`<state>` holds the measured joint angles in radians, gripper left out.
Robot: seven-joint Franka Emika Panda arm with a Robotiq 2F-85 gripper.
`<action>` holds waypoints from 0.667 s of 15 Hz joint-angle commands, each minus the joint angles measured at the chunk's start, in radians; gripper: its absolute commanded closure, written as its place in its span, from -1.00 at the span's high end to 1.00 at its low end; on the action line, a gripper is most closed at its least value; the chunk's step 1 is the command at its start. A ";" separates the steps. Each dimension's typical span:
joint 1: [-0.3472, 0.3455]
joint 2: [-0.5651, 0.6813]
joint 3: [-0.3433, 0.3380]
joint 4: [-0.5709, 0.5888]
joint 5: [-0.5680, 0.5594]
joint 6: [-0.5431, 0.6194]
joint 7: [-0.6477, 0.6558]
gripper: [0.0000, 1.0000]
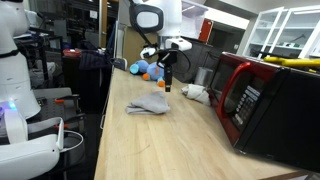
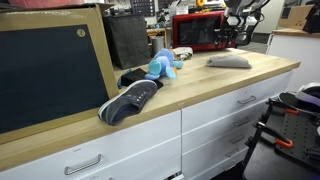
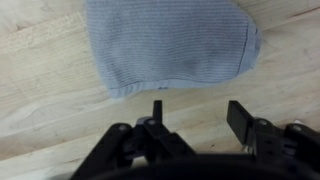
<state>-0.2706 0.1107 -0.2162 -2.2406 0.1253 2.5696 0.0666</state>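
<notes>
Wrist view: the gripper (image 3: 197, 115) hangs just beside a grey cloth (image 3: 170, 45), jaws wide and empty (nothing pinched), so the cloth lies slack on the table (image 3: 40, 110).

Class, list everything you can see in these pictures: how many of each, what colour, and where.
cloth: two, one grey-blue, one off-white, lying on the counter
counter: one, light wood, white drawers below
microwave: one, red and black, on the counter
plush toy: one, blue, on the counter
shoe: one, dark grey, at the counter's front edge
arm: one, white, over the counter; jaws black, apart, empty, beside the grey-blue cloth
</notes>
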 commanded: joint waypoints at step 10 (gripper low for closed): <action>0.053 -0.105 0.010 0.121 -0.049 -0.430 -0.143 1.00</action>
<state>-0.2291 0.0224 -0.2122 -2.1552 0.1056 2.2201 -0.0582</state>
